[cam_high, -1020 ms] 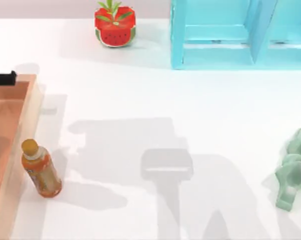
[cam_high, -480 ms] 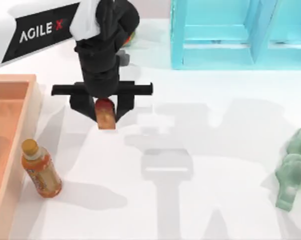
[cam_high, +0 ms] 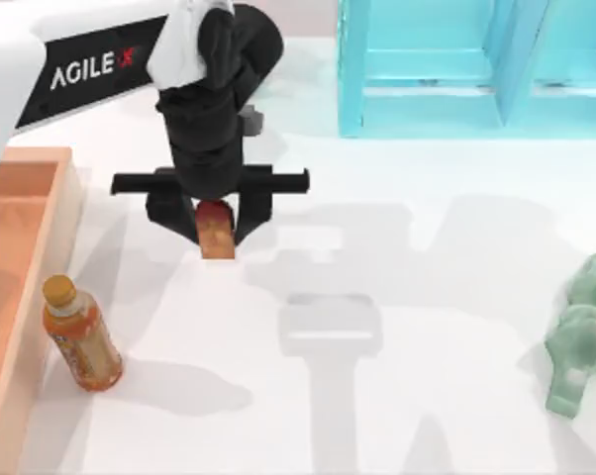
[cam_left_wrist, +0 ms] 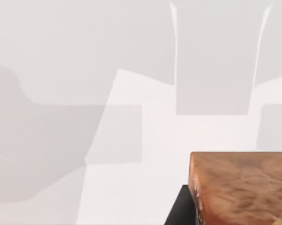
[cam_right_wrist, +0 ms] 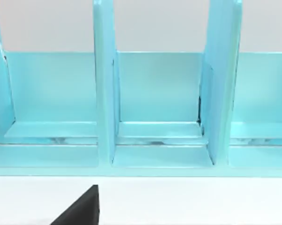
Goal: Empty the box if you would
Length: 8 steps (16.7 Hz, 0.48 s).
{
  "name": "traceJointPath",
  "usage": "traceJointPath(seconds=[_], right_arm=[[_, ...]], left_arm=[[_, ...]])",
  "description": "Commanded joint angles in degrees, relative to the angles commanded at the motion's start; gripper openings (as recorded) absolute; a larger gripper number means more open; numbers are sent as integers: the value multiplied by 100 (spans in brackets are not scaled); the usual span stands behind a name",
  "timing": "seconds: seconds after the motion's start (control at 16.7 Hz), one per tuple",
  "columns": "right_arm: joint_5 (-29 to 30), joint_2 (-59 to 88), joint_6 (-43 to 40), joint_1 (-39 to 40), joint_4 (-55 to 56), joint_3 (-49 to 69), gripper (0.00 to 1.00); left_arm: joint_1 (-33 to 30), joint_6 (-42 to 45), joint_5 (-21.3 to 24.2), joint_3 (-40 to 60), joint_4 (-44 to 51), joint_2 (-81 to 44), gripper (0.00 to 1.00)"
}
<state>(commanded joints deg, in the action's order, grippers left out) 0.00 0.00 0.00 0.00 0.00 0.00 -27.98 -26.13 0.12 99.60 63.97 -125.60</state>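
Bottle: orange, capped, standing upright on the white table at about 8 o'clock in the top view, just beside the box's right rim.
Figure: pale green, at 4 o'clock near the table's right edge.
Box: shallow tan wooden tray at 9 o'clock, running off the left edge.
Left gripper: just left of the top view's centre, pointing down, fingers clamped on a reddish-brown block; the left wrist view shows the block above bare table.
Shelf: turquoise, at 1 o'clock along the far edge; the right wrist view faces its compartments.
Right gripper: cannot tell whether open or closed.
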Motion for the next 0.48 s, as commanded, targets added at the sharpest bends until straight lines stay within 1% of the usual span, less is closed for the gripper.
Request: traceJointPath(seconds=[0.3,0.48], right_arm=[[0,0,0,0,0,0,100],[0,0,0,0,0,0,100]], left_arm=[[-8,0,-5,-439,-653,-211,0],[-9,0,-6,-464,-690,-225,0]])
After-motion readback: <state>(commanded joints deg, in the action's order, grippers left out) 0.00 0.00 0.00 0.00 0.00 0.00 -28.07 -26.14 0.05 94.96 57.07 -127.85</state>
